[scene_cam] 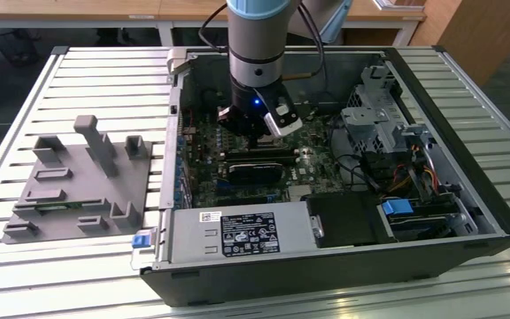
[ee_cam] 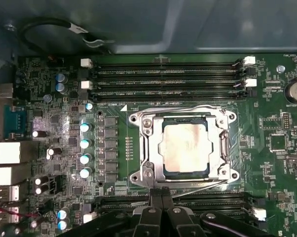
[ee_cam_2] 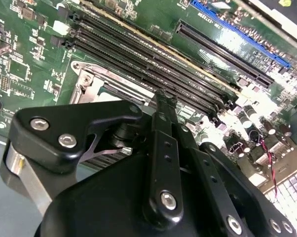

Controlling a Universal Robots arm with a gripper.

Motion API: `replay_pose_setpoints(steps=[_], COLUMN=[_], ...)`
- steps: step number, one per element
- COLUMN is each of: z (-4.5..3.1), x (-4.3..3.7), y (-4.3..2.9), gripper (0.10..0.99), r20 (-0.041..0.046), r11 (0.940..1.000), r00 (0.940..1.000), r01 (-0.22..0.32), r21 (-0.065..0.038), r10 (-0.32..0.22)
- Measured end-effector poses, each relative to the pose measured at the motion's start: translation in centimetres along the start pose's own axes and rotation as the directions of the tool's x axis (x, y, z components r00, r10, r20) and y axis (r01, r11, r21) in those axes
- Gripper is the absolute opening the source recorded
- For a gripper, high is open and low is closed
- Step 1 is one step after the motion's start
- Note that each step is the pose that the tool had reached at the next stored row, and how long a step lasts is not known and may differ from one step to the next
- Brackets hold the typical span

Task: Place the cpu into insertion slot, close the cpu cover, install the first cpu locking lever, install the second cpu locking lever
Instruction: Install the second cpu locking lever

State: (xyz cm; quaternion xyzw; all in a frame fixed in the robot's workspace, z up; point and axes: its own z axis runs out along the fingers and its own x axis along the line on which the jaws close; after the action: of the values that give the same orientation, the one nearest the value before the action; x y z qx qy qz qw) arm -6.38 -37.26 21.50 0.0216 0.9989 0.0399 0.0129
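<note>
One gripper (ee_cam: 161, 200), black, fingertips pressed together with no gap and nothing between them, in both wrist views. Its tip sits just at the near edge of the socket, over a thin silver lever wire.

One cpu (ee_cam: 184, 149), dull silver-tan top, lies flat in the insertion slot (ee_cam: 212, 170), just beyond the fingertips. One cpu cover (ee_cam: 151, 148), a silver frame, lies closed around the chip, with the chip showing through its window.

Two lever wires: one (ee_cam: 198, 185) along the near side by the gripper, one (ee_cam: 178, 109) along the far side.

Beyond the socket, four long black memory slots (ee_cam: 166, 76) run in parallel; more lie on the near side.

Exterior view: one arm (scene_cam: 255, 60) reaches down into one open computer case (scene_cam: 467, 199); one grey fixture (scene_cam: 82, 179) lies at the exterior view's left on a slatted table (scene_cam: 104, 73). One white label (scene_cam: 206, 216) on the power supply, print not legible.
</note>
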Motion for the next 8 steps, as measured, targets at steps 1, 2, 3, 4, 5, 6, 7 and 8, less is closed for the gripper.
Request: replay_pose_setpoints(steps=[1, 2, 3, 4, 5, 6, 7, 8], z=[-0.01, -0.02, -0.03, -0.04, -0.05, -0.07, -0.07, -0.08], x=[0.01, 0.02, 0.03, 0.05, 0.08, 0.18, 0.26, 0.36], y=[-0.11, -0.25, -0.41, -0.55, -0.67, -0.78, -0.86, -0.9], gripper=[0.122, 0.122, 0.122, 0.122, 0.122, 0.122, 0.122, 0.122], r20=[0.0, -0.0001, -0.0002, -0.0001, -0.0001, 0.0006, 0.0013, 0.0019], r11=[1.0, 1.0, 1.0, 1.0, 1.0, 0.9999, 0.9999, 0.9999], r00=[1.0, 1.0, 1.0, 1.0, 1.0, 1.0, 1.0, 1.0], r01=[0.0, 0.0, 0.0, 0.0, 0.0, 0.0, 0.0, 0.0], r21=[-0.002, -0.004, -0.006, -0.007, -0.009, -0.011, -0.014, -0.017], r10=[0.0, 0.0, 0.0, 0.0, 0.0, 0.0, 0.0, 0.0])
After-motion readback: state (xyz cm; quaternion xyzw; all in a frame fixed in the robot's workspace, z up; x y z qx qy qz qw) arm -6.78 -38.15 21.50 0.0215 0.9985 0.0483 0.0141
